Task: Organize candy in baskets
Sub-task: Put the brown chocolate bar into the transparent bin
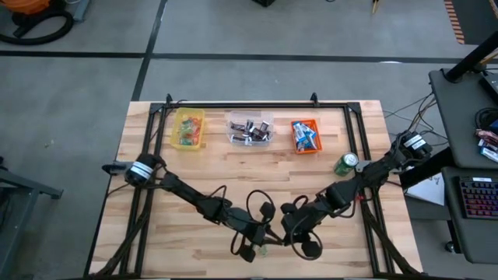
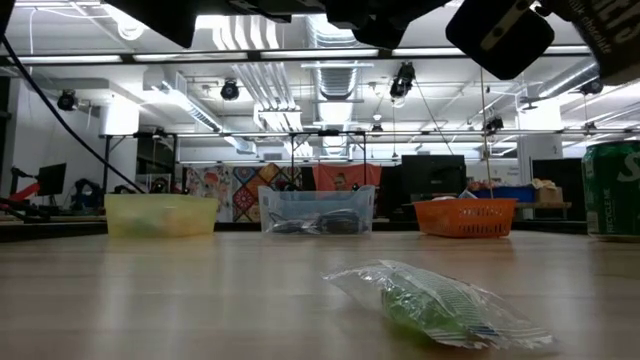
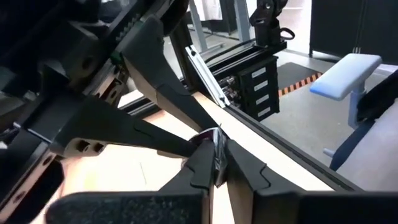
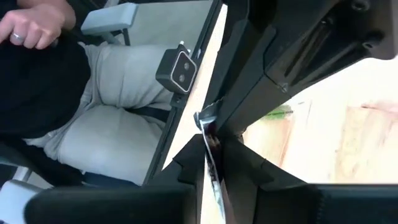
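My two grippers meet above the table's near edge, fingertip to fingertip. Between them is a small candy in a silvery crinkled wrapper (image 3: 211, 138). My left gripper (image 3: 217, 157) (image 1: 268, 232) is shut on it from the table's left. My right gripper (image 4: 208, 142) (image 1: 286, 231) is shut on it from the right. A green candy in a clear wrapper (image 2: 430, 305) (image 1: 263, 250) lies flat on the wood below them. At the far edge stand a yellow basket (image 1: 189, 129), a clear basket (image 1: 250, 129) and an orange basket (image 1: 306, 135), each with candy inside. My left gripper pinches one end of the silvery wrapper (image 3: 216, 144) between its two fingertips. It comes almost level from the table's left. The candy hangs clear of the table. My right gripper pinches the wrapper's other end (image 4: 207, 124) between its two fingers, slanting down from the table's right. A strip of wrapper (image 4: 215, 177) runs back along the gap between the fingers. The candy is clear of the table.
A green can (image 1: 346, 163) stands right of the orange basket, close to my right arm. A black frame rail (image 1: 249, 105) runs behind the baskets and down both sides. A seated person (image 4: 93, 106) is just beyond the table's near edge.
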You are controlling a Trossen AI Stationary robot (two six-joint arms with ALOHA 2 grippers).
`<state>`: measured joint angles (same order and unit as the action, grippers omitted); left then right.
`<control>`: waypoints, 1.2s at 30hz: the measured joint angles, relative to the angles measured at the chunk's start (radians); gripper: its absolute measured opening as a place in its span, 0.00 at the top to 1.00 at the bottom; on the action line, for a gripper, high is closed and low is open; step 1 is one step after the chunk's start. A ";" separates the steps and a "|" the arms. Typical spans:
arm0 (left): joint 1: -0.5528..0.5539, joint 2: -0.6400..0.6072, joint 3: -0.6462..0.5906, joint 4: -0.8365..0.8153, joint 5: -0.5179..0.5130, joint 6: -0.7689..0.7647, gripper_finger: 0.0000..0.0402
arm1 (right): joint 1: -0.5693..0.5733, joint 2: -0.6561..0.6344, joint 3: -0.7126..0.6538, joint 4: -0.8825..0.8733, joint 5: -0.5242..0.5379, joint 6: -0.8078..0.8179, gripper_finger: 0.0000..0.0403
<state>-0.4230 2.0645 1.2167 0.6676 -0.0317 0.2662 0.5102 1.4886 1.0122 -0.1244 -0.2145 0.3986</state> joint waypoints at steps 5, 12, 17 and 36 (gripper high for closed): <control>-0.002 -0.020 0.000 -0.054 -0.053 -0.060 1.00 | -0.007 -0.016 0.000 -0.014 0.017 0.006 0.82; -0.019 -0.023 -0.002 -0.146 -0.249 -0.185 1.00 | -0.013 -0.072 0.002 -0.141 0.206 0.012 0.68; -0.031 -0.041 -0.002 -0.227 -0.397 -0.311 1.00 | -0.011 -0.093 0.002 -0.166 0.253 0.003 0.65; -0.032 -0.065 -0.002 -0.168 -0.471 -0.380 1.00 | -0.012 -0.045 0.002 -0.226 0.410 -0.054 0.66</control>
<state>-0.4549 1.9995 1.2148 0.4996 -0.5026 -0.1135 0.4984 1.4437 1.0145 -0.3501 0.1955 0.3443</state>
